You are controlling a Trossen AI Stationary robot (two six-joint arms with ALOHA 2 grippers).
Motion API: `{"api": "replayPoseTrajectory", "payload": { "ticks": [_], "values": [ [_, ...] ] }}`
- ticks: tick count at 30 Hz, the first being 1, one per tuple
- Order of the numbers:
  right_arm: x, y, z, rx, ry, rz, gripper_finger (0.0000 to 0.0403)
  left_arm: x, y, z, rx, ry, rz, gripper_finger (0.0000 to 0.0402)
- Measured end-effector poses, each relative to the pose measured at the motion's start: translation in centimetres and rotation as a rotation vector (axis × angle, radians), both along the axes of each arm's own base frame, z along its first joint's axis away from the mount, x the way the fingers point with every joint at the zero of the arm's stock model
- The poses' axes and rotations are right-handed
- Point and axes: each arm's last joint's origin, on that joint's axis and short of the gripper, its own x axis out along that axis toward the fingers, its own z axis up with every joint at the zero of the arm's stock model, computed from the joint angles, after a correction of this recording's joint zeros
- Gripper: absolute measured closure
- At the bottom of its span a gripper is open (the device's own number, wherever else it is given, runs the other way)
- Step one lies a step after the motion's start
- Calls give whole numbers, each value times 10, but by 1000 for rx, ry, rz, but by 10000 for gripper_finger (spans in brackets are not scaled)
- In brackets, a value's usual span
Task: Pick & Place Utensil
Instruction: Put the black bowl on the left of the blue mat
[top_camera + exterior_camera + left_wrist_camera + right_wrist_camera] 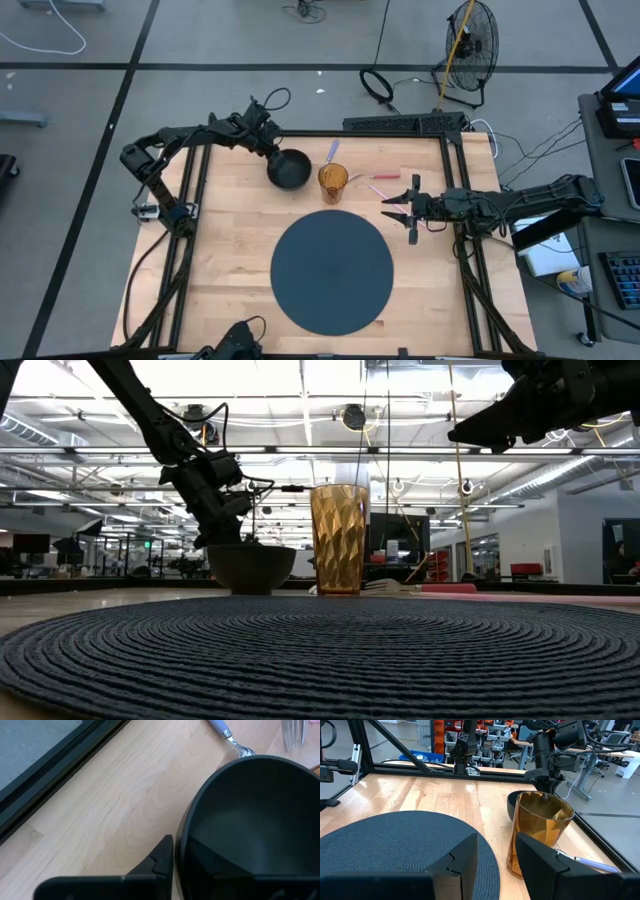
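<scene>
A black bowl [290, 169] sits on its base on the wood table, left of an amber ribbed cup [333, 182]; both also show in the low view as bowl [250, 568] and cup [338, 540]. My left gripper [272, 148] is at the bowl's far-left rim, shut on it. A spoon with a lavender handle [333, 150] lies beyond the cup. Pink-handled utensils [385, 177] lie right of the cup. My right gripper [408, 208] hovers open above the table, right of the cup and pointing at it [540, 835]. My left gripper holds the black bowl by its rim [181, 851] on the far-left side. One finger [160, 857] is outside the wall and the other finger [215, 867] is inside the hollow. It comes slanting down from the table's far left. The bowl stands upright on the table.
A round dark woven placemat [332, 272] covers the table's middle and near part. Black frame rails [195, 200] run along the table's left, right and far edges. Bare wood lies left of the placemat. Cables and a fan [470, 40] are on the floor beyond.
</scene>
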Motion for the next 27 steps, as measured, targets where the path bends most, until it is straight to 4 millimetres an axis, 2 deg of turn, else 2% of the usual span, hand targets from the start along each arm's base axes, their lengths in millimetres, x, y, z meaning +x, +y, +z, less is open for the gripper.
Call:
{"api": "replayPoseTrajectory", "payload": {
  "ticks": [4, 11, 16, 21, 27],
  "values": [
    [0, 0, 0, 0, 0, 0, 273, 0, 0, 0, -1, 0, 1, 356],
    [0, 0, 0, 0, 0, 0, 273, 0, 0, 0, -1, 1, 1, 393],
    [0, 0, 0, 0, 0, 0, 273, 0, 0, 0, -2, 1, 0, 378],
    [0, 0, 0, 0, 0, 0, 273, 0, 0, 0, -1, 1, -2, 393],
    [0, 0, 0, 0, 0, 0, 273, 0, 0, 0, -2, 1, -1, 387]
  ]
}}
